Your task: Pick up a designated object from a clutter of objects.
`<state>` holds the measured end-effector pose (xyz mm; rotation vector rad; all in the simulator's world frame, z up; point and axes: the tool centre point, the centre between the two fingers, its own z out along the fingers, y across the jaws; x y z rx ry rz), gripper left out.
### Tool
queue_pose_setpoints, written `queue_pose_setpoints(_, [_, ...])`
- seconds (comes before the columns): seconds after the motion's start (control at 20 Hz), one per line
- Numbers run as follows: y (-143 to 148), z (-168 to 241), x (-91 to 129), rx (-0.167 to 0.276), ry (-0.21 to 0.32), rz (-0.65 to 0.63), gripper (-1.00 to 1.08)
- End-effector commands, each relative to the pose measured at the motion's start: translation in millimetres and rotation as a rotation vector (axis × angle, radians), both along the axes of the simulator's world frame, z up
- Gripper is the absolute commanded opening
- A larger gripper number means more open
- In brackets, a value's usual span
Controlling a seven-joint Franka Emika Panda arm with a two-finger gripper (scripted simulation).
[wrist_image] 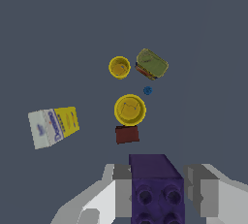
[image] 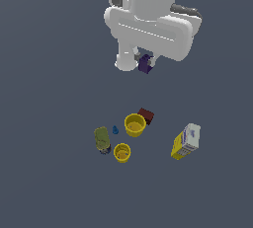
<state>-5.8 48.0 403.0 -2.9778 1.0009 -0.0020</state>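
My gripper (image: 145,63) is shut on the dark purple cube-like block (image: 145,64) and holds it high above the surface. In the wrist view the purple block (wrist_image: 156,186) sits between my two fingers (wrist_image: 123,189), studs showing on its face. Far below lie the rest of the clutter: a larger yellow cup (image: 135,125), a smaller yellow cup (image: 122,152), an olive-green can (image: 102,139) on its side, a dark red block (image: 146,116) touching the larger cup, a tiny blue piece (image: 115,130), and a yellow-and-white carton (image: 186,141).
In the wrist view the larger cup (wrist_image: 130,109), the red block (wrist_image: 127,134), the smaller cup (wrist_image: 119,67), the can (wrist_image: 151,64), the blue piece (wrist_image: 147,90) and the carton (wrist_image: 53,126) lie on a plain dark grey surface.
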Motion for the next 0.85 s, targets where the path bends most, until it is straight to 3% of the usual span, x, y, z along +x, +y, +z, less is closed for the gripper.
queue_pose_setpoints(0.0, [-0.3, 0.0, 0.2, 0.000, 0.001, 0.000, -1.00])
queue_pose_setpoints(0.8, [-10.0, 23.9, 15.0, 0.000, 0.001, 0.000, -1.00])
